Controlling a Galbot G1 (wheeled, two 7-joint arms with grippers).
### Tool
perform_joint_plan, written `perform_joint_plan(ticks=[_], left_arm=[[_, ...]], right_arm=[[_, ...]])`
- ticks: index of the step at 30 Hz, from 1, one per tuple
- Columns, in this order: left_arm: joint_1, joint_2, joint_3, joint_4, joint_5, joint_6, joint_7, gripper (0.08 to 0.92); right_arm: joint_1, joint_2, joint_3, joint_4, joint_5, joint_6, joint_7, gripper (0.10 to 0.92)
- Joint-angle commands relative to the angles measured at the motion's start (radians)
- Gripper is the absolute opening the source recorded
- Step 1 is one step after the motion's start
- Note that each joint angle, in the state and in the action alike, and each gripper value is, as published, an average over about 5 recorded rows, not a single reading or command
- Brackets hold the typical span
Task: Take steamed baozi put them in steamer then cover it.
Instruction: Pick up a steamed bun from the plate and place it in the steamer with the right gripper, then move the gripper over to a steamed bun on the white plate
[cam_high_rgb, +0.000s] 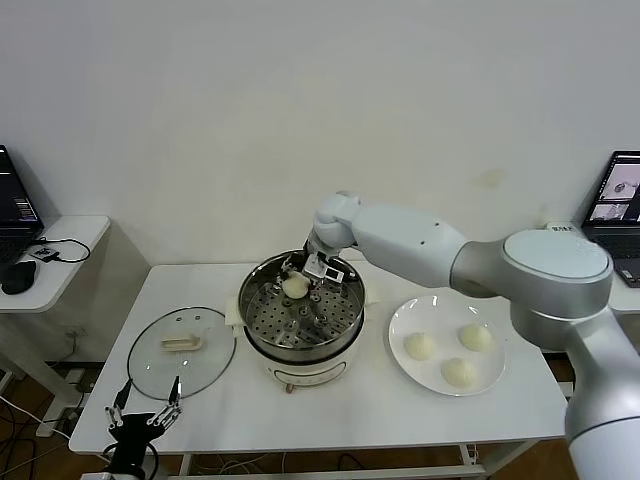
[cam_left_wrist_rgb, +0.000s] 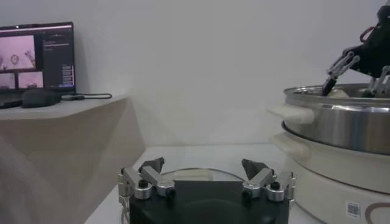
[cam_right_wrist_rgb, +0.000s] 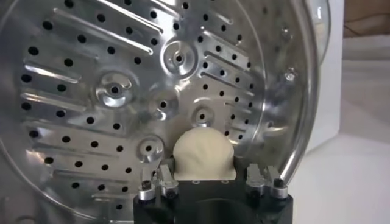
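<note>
My right gripper reaches into the steamer, a shiny perforated steel basket on a cream cooker base. It is opening around one cream-white baozi, on the back left of the perforated floor. In the right wrist view the baozi sits between the fingers of my right gripper. Three more baozi lie on a white plate to the right. The glass cover with its cream handle lies flat on the table, left of the steamer. My left gripper hangs open at the table's front left edge.
The left wrist view shows my left gripper open over the cover's rim, with the steamer on the right. Side desks with laptops stand on both sides of the white table.
</note>
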Motion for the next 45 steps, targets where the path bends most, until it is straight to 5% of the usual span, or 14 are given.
perform_joint_plan(ticks=[1, 10, 19, 31, 45], left_arm=[[0.001, 0.000, 0.001, -0.003, 0.001, 0.000, 0.000, 0.823], [0.010, -0.001, 0.001, -0.022, 0.001, 0.005, 0.000, 0.823], [0.004, 0.013, -0.014, -0.029, -0.006, 0.025, 0.001, 0.823], [0.000, 0.038, -0.023, -0.022, -0.001, 0.034, 0.002, 0.823], [0.006, 0.035, -0.029, -0.021, 0.005, 0.045, 0.002, 0.823]], right_arm=[[0.001, 0.010, 0.003, -0.021, -0.066, 0.045, 0.022, 0.652], [0.144, -0.110, -0.001, 0.114, 0.104, -0.048, -0.051, 0.819], [0.299, -0.467, -0.022, 0.499, 0.456, -0.541, -0.187, 0.823], [0.161, -0.899, 0.057, 0.703, 0.433, -0.736, -0.206, 0.823], [-0.137, -0.892, 0.153, 0.621, 0.307, -0.737, -0.192, 0.823]])
